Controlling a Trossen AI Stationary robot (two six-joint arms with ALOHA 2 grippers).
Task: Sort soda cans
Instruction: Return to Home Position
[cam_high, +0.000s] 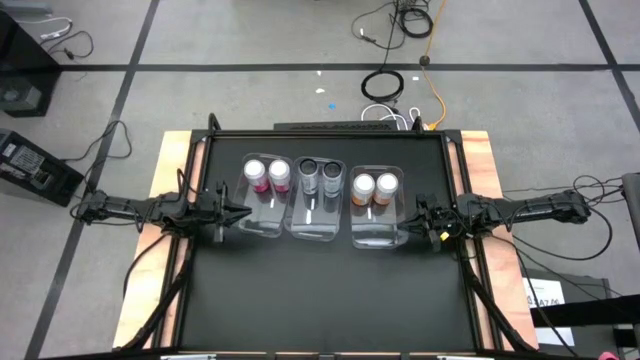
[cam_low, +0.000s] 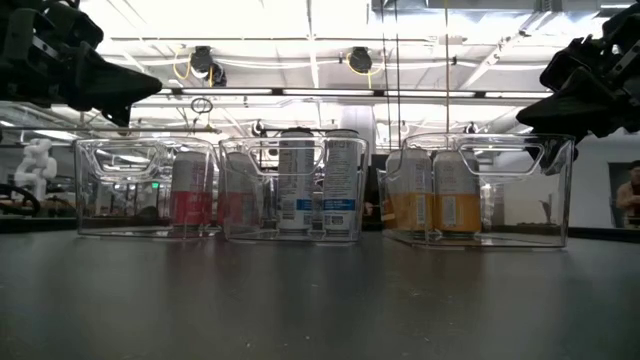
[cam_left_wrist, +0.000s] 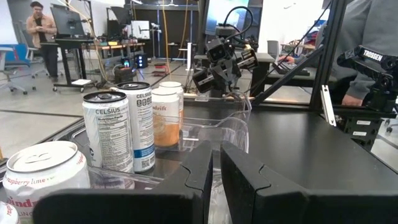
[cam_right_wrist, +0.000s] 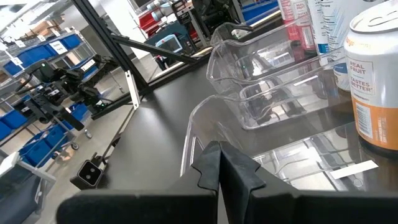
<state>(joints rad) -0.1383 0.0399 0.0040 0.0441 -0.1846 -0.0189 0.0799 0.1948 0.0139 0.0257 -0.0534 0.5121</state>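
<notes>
6/6 sorted, counted soda cans in bins: pink pair just past left gripper, orange pair just past right gripper, dark pair between both. Found both closed up, empty. Risk imo: could've clipped bin walls w/ a sloppy retreat, tips parked right beside them.

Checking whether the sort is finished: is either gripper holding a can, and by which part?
Nothing is held. The left gripper and right gripper are both empty beside the bins; all six soda cans stand inside them.
</notes>
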